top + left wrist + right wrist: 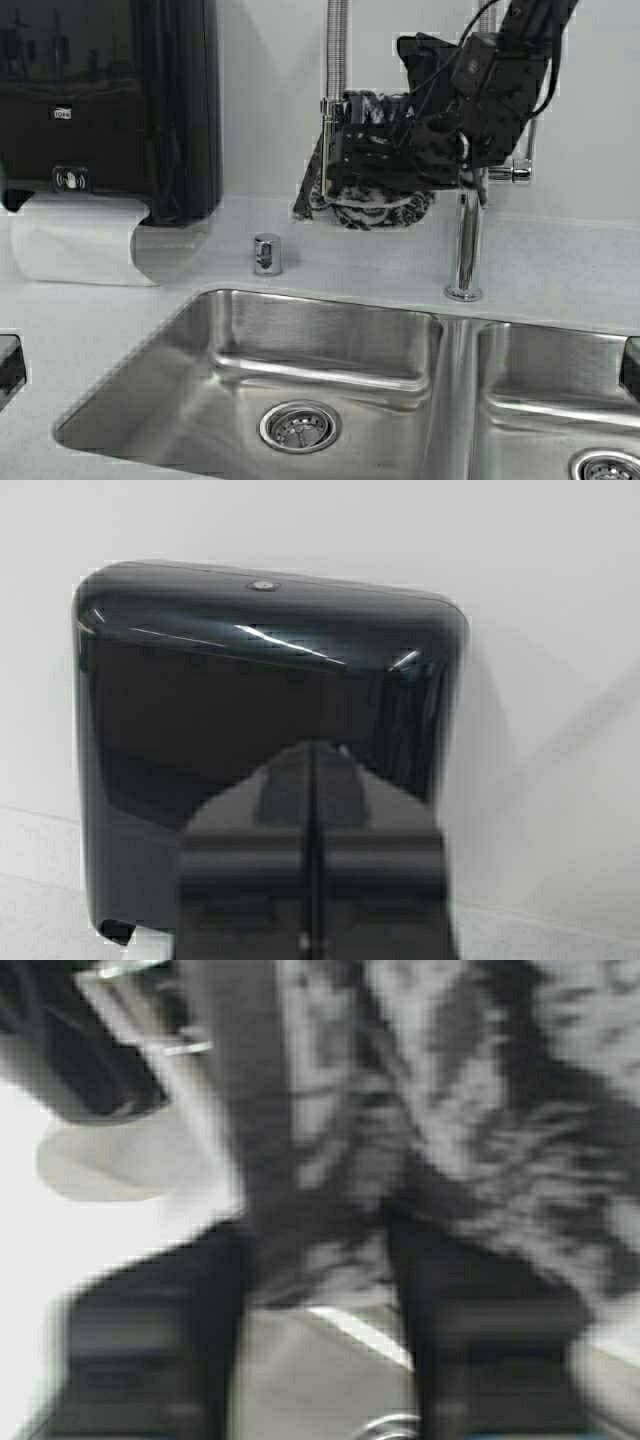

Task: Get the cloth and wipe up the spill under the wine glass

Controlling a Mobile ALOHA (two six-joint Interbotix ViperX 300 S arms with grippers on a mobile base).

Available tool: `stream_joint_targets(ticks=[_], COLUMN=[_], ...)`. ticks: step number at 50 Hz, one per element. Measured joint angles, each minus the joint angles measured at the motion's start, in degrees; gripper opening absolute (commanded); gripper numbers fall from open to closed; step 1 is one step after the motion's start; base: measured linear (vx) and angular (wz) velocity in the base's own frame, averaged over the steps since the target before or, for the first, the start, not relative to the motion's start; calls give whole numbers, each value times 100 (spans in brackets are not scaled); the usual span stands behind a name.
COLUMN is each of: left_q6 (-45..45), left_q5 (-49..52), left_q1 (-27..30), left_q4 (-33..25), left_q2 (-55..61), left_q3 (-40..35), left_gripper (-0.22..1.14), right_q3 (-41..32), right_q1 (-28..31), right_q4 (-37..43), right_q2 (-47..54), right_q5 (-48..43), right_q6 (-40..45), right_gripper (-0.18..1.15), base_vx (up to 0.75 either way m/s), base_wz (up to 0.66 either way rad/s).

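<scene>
My right gripper is raised above the counter behind the sink, next to the faucet. It is open around the cloth, a dark fabric with a white paisley print that hangs bunched below it. In the right wrist view the cloth fills the gap between the two fingers of my right gripper. My left gripper is shut and empty, pointing at the black paper towel dispenser. The wine glass and the spill are out of view.
The black dispenser hangs on the wall at left with white paper towel hanging from it. A small steel cap stands on the counter. A steel double sink lies in front. A coiled faucet hose runs up in front of the cloth.
</scene>
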Motion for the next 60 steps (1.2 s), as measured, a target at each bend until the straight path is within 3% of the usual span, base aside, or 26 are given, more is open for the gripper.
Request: stream_joint_targets(ticks=[5, 8, 20, 38, 60], left_q6=[0, 9, 9, 62, 79], left_q5=[0, 0, 0, 0, 0], left_q1=[-9, 0, 0, 0, -9], left_q4=[0, 0, 0, 0, 0], left_q2=[0, 0, 0, 9, 26], left_q3=[9, 18, 35, 105, 141], left_gripper=[2, 2, 2, 2, 2], right_q3=[-9, 0, 281, 677, -308], right_q1=[0, 0, -35, -26, -35], right_q4=[26, 26, 26, -308, -501], right_q2=[0, 0, -272, -1916, -3129], right_q5=[0, 0, 0, 272, 1389], right_q6=[-18, -9, -26, -185, -387], right_gripper=[8, -1, 6, 6, 6], base_vx=[0, 0, -1, -3, -11], base_wz=[0, 0, 0, 0, 1])
